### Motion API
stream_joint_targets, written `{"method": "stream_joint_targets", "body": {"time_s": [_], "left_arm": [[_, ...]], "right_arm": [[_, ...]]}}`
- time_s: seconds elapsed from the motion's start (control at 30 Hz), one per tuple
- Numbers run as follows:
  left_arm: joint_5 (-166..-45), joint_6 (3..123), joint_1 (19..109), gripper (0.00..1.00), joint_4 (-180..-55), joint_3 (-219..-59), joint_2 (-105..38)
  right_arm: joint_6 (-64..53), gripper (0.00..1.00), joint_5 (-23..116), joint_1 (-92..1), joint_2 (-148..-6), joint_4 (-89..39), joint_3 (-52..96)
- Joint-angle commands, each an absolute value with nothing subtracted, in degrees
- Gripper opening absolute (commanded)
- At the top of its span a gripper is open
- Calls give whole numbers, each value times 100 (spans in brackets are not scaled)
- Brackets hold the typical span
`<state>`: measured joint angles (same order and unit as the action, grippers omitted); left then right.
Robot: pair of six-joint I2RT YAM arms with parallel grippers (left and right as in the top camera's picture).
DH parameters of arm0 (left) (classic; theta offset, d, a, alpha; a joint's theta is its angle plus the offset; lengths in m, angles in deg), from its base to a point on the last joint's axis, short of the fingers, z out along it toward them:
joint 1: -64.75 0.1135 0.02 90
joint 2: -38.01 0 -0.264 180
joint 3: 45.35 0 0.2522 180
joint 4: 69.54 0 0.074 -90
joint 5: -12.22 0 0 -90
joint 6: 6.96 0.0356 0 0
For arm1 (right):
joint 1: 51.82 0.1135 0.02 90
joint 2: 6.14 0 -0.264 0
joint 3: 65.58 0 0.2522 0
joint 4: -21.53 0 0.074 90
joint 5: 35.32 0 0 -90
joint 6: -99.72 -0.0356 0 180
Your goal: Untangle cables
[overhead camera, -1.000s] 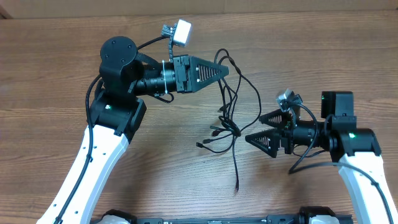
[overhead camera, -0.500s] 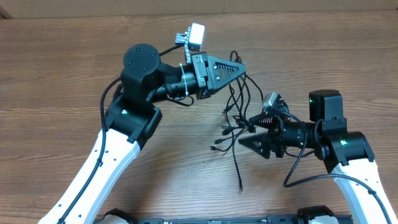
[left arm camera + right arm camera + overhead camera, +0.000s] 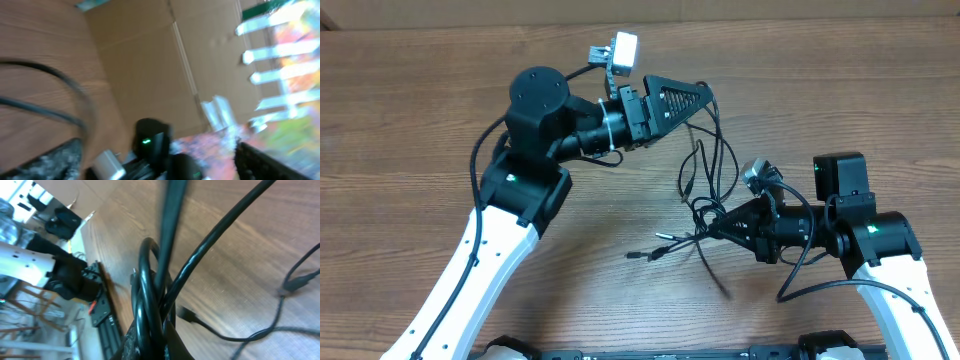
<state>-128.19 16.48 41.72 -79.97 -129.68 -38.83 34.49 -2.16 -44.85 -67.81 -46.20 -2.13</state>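
The cables [image 3: 712,165] are thin black cords that run in loops from beside my left gripper [image 3: 700,100] down to a knot [image 3: 704,214] at mid-table. Silver-tipped plug ends [image 3: 633,257] trail off to the left of the knot. My left gripper is open, its fingers [image 3: 47,162] far apart in the blurred left wrist view, and two cords [image 3: 55,95] arc past at the left, outside the jaws. My right gripper [image 3: 717,227] is shut on the cables at the knot. Several strands [image 3: 150,305] are pinched between its fingers [image 3: 135,340].
Wood-grain table [image 3: 410,120]. A cardboard wall [image 3: 740,10] stands along the far edge. My left arm [image 3: 520,190] reaches across the middle left and my right arm [image 3: 870,240] sits at the lower right. A black rail [image 3: 670,353] lines the near edge.
My left gripper opened and let go of the cables. My right gripper moved left to the knot and shut on it. The loose plug ends swung towards the lower left.
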Motion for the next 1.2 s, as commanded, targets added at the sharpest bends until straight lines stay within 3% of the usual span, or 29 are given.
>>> {"method": "stream_joint_targets", "body": {"time_s": [0.0,0.27,0.47,0.53,0.6,0.8,1.17], "left_arm": [[-13438,3847,4480,100,-8646,-13086,-3762],[-13420,6045,5138,100,-11568,-13086,-3762],[-13733,8303,4919,100,-13045,-13086,-3762],[-13718,9197,4797,88,-13496,-13086,-3762],[-13702,9706,4718,83,-13732,-13086,-3762],[-13014,9787,4644,87,-13727,-13083,-3762],[-13031,9785,4130,86,-13194,-13083,-3762]], "right_arm": [[2962,4,-476,-4466,-6728,-4692,-235],[1471,4,-502,-4466,-6728,-4605,-235],[1270,4,-907,-4464,-6728,-4192,-235],[1301,4,-950,-4464,-6728,-4076,-235],[1510,4,-975,-4464,-6728,-4028,-235],[1921,4,-1412,-4464,-6728,-3965,-235],[1873,4,-1921,-4464,-6728,-3877,-235]]}}
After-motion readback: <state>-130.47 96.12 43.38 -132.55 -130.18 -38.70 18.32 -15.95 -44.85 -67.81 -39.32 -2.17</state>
